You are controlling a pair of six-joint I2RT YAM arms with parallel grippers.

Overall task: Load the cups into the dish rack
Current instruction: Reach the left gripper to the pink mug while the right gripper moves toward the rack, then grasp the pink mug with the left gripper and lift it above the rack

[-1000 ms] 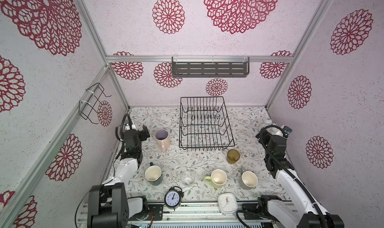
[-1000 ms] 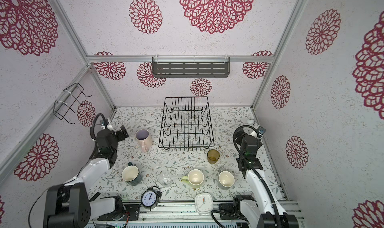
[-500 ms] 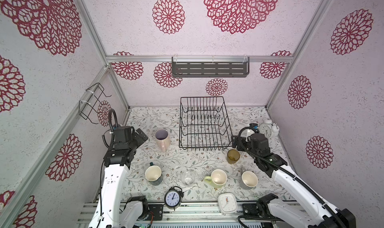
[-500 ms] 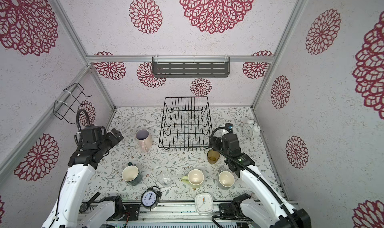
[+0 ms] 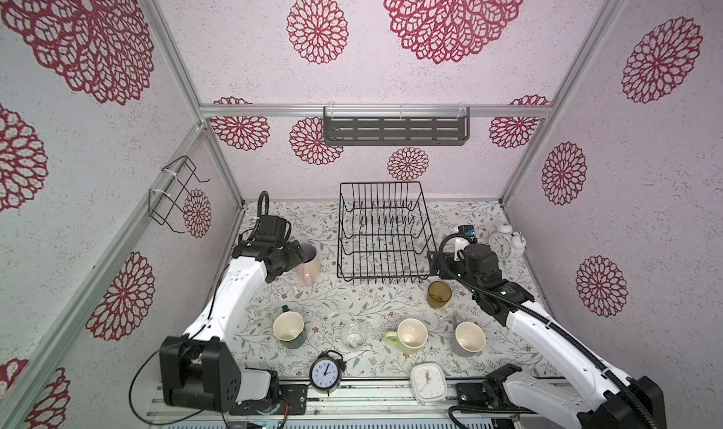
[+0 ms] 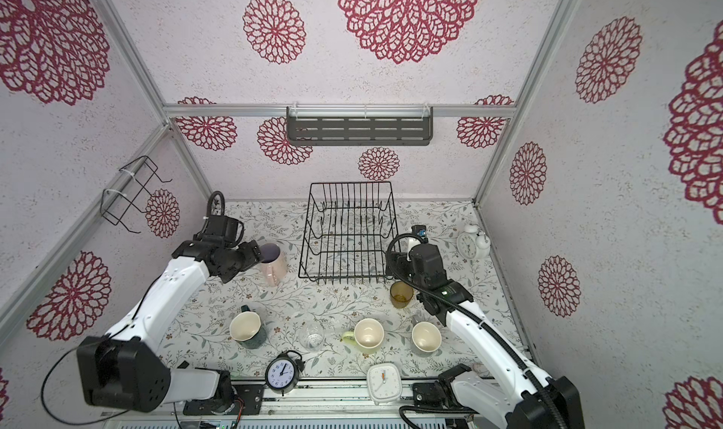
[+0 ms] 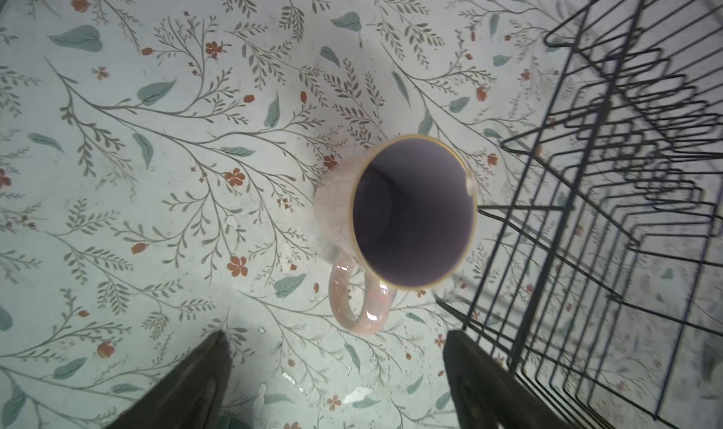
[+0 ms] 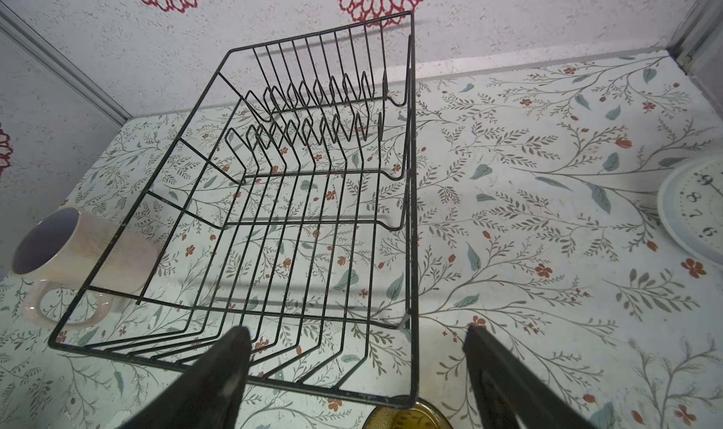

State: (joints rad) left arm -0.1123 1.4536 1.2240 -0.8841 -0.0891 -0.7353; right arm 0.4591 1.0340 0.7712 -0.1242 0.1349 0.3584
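The black wire dish rack [image 5: 385,235] [image 6: 348,231] stands empty at the back middle. Left of it is the tall pink mug [image 5: 309,268] [image 6: 274,268] [image 7: 336,208], upright, with my open left gripper [image 5: 300,253] [image 7: 336,334] hovering just above its handle side, not touching. My right gripper [image 5: 433,259] [image 8: 356,329] hangs open over the rack's near right corner [image 8: 409,397], and the amber tumbler [image 5: 439,295] [image 8: 410,417] stands just below it. In front stand a teal mug [image 5: 289,329], a clear glass [image 5: 354,335], a yellow-green mug [image 5: 409,335] and a grey mug [image 5: 467,339].
A white twin-bell alarm clock [image 5: 504,241] stands right of the rack. A black round clock [image 5: 325,373] and a white square clock [image 5: 428,382] sit at the front edge. A grey slotted shelf [image 5: 395,130] hangs on the back wall and a wire holder [image 5: 176,196] on the left wall.
Both arms have unfolded from the sides and reached inward. The left gripper has come up to the pink mug; the right has moved to the rack's near right corner, above the tumbler.
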